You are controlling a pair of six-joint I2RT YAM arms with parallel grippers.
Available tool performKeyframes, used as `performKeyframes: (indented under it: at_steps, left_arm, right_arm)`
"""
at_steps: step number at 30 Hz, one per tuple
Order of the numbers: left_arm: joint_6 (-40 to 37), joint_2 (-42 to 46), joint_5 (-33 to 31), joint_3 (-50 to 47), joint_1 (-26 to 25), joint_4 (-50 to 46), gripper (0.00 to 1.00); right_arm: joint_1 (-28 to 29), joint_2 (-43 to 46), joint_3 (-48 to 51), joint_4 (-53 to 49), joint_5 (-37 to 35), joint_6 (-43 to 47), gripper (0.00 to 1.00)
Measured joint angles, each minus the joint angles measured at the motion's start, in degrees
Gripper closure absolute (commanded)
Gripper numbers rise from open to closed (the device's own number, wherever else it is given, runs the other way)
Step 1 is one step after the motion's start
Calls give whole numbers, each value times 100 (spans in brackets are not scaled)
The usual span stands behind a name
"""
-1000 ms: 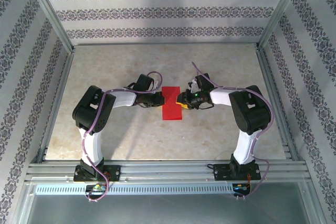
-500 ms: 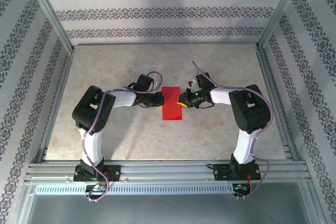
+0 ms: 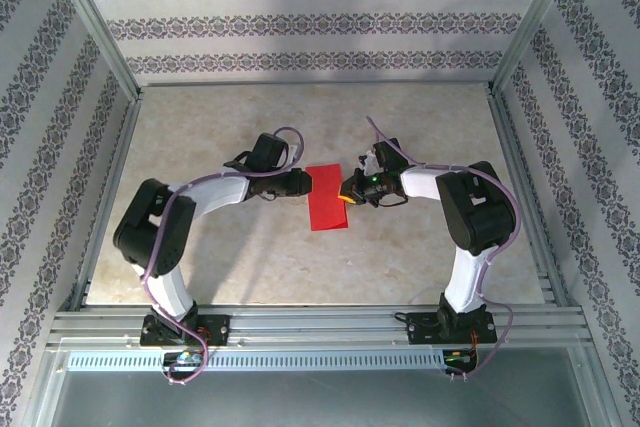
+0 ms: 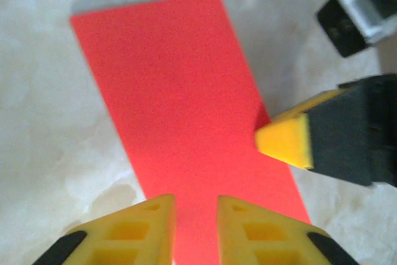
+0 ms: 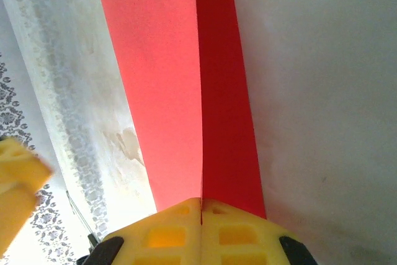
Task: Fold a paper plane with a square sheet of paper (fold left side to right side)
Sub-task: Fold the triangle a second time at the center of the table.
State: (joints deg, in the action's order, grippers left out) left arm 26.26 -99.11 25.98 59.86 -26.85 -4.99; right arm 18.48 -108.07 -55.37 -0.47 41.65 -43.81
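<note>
The square sheet of paper (image 3: 328,199) lies folded into a narrow bright red rectangle in the middle of the table. In the left wrist view the paper (image 4: 180,103) lies flat, and my left gripper (image 4: 195,209) hovers over its near end, open by a narrow gap with red showing between the fingers. My left gripper (image 3: 303,182) is at the sheet's left edge. My right gripper (image 3: 347,193) meets the right edge. In the right wrist view my right gripper (image 5: 201,206) is shut on the paper (image 5: 167,91), and a crease line runs straight into the closed seam.
The marble-patterned table (image 3: 220,257) is fenced by metal rails, with patterned walls (image 3: 300,17) behind and at the sides. Both arms reach inward from their bases at the near edge. My right gripper's yellow fingertip (image 4: 285,142) appears in the left wrist view.
My left gripper has opened slightly and its arm's elbow has swung out to the left. My right gripper has closed on the paper's right edge. The sheet has tilted slightly.
</note>
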Motion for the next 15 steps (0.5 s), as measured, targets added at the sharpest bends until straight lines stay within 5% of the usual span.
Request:
performKeyframes:
  at_steps: [6, 15]
  left_arm:
    - [-584, 916, -529, -540, -568, -44, 45]
    - [-1338, 1150, -1482, -927, -1862, -79, 23]
  right_arm:
    - [4, 144, 9, -9, -2, -271, 100]
    - [20, 153, 15, -11, -20, -472, 100]
